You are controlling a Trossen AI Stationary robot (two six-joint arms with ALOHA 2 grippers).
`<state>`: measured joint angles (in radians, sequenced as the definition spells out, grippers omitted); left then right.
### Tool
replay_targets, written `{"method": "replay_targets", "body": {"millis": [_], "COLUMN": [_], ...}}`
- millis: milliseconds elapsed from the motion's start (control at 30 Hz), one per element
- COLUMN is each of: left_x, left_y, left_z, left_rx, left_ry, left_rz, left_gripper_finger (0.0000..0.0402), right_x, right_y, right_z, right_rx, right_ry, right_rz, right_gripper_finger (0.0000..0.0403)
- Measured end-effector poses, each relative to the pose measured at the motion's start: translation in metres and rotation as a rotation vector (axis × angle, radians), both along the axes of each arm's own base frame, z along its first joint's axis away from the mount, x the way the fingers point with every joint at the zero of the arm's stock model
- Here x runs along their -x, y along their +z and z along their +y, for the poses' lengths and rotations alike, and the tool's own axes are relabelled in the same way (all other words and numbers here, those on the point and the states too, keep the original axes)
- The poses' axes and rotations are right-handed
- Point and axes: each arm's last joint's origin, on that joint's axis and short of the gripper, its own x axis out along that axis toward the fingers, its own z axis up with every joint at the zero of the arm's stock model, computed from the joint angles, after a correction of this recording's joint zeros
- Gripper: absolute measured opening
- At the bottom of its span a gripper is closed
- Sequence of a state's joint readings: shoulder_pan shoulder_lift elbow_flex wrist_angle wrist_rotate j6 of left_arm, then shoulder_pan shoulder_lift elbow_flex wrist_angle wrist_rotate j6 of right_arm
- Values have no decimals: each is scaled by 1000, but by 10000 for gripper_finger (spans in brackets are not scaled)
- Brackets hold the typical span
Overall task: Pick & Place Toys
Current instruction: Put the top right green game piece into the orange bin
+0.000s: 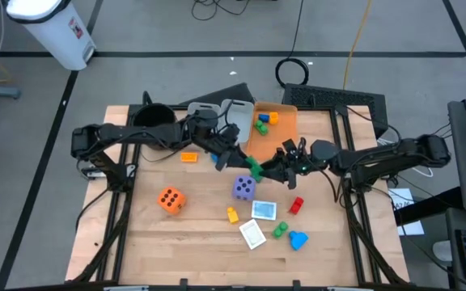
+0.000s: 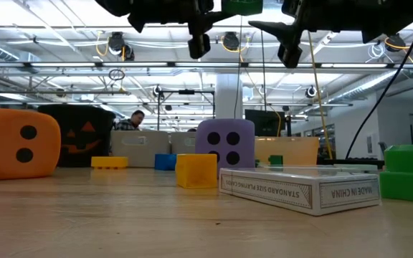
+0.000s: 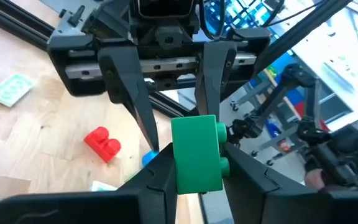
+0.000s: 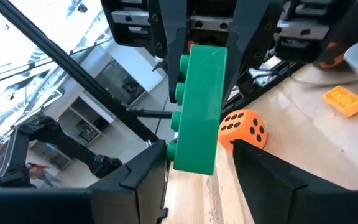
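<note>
A pale wooden tabletop [image 1: 176, 242] is seen on a grey floor. Along its far edge are set a black pot [image 1: 154, 118], a grey plastic bin [image 1: 235, 113] and an orange plastic bin [image 1: 285, 133]. A white cylindrical container [image 1: 55, 28] is seen beyond the table.

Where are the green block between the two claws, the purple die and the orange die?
green block [image 3: 196, 155], left wrist view, its flat face
purple die [image 1: 243, 188], high view, top face
orange die [image 1: 171, 200], high view, top face

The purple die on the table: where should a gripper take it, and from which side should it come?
Grip the purple die across two opposite flat faces, coming from straight above. It sits flat, and the space beside it looks free, the nearest being the white card. It looks like foam, so close gently.
</note>
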<state>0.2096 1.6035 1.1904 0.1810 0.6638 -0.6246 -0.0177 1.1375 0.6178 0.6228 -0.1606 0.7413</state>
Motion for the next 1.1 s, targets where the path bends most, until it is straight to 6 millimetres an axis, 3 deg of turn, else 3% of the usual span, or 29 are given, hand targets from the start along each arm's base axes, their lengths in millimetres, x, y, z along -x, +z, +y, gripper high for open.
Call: {"method": "replay_targets", "body": {"millis": [367, 600, 833, 933, 1100], "left_x": [8, 16, 24, 25, 26], "left_y": [2, 2, 6, 9, 12], "left_z": [31, 54, 76, 81, 83], "left_rx": [163, 390, 537, 567, 575], "left_ry": [28, 90, 135, 148, 149], "left_rz": [58, 156, 186, 164, 146], "left_gripper_finger": [97, 109, 96, 99, 117], "right_x": [28, 38, 15, 0, -20], "right_y": [26, 49, 80, 80, 72], "right_z": [-21, -19, -2, 4, 10], "right_rx": [161, 543, 1172, 1302, 1511], "right_ry": [-115, -327, -363, -315, -380], "right_rz": [-103, -128, 144, 221, 365], "right_gripper_finger": [198, 199, 199, 199, 199]}}
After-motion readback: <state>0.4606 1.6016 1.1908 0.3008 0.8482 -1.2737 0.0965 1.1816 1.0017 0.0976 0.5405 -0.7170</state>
